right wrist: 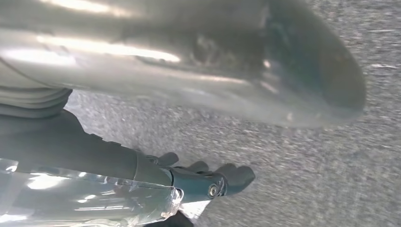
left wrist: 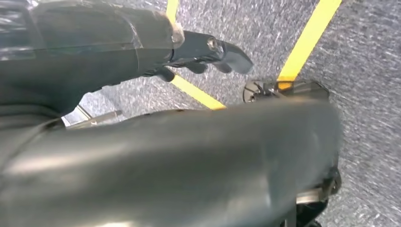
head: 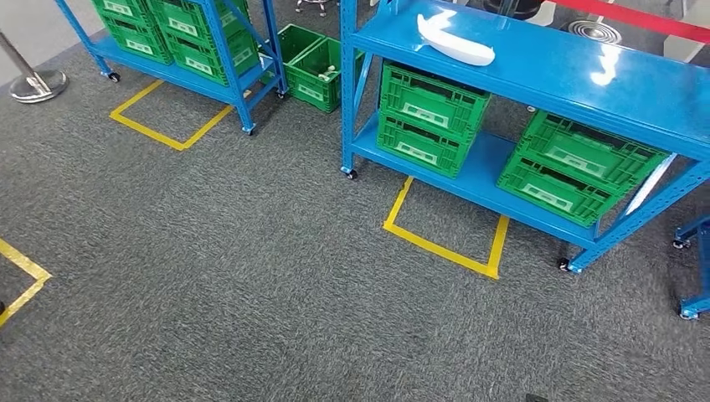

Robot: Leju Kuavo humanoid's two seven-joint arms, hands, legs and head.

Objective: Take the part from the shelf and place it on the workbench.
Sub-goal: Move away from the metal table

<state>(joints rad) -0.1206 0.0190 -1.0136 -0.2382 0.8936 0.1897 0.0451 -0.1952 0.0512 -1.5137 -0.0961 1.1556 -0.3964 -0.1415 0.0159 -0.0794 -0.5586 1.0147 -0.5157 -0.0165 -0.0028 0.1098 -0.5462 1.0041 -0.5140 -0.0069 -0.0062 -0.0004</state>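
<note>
**White part waits on the blue shelf**

The white part (head: 456,40) lies on the top board of the blue shelf (head: 586,79), near its left end. Under it, green crates (head: 431,117) sit on the low board. Yellow tape (head: 448,247) marks a box on the grey carpet (head: 251,276) in front of the shelf. The left hand (left wrist: 203,52) hangs over the carpet with nothing in it, fingers apart. The right hand (right wrist: 208,177) holds nothing too, fingers loose.

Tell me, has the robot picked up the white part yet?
Not yet. The long white plastic part lies on the blue metal shelf's top board. The left hand and right hand hang over grey carpet, holding nothing. Approaching, grasping and carrying remain.
</note>
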